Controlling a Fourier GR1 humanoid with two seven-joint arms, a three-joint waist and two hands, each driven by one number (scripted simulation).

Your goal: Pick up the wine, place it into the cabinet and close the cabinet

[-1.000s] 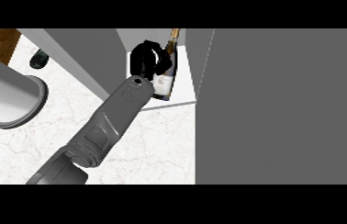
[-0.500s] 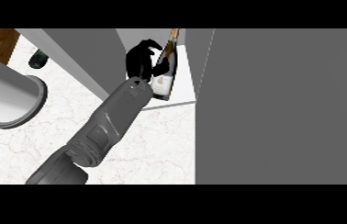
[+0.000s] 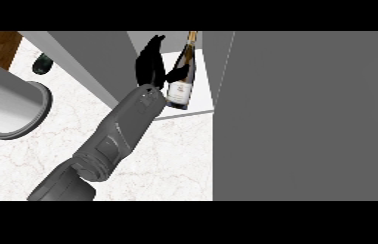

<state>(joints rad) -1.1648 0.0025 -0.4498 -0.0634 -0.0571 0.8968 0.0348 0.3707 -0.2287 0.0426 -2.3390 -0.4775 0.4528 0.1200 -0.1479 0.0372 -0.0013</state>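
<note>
Glass wine (image 3: 180, 83) inside cabinet (image 3: 96, 58), near its front edge
Left hand (image 3: 150, 63) released, fingers straight beside it; likely heavy, slippery, breakable — hold mid-body

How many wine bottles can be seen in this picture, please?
1. The wine bottle is inside the open cabinet, next to the hand, whose fingers are straight and open. Others may be hidden behind the grey cabinet door on the right.

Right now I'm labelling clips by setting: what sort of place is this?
Most likely a kitchen: a marble-look counter, an open cabinet with a wine bottle standing inside, and a round metal vessel at the left edge.
</note>
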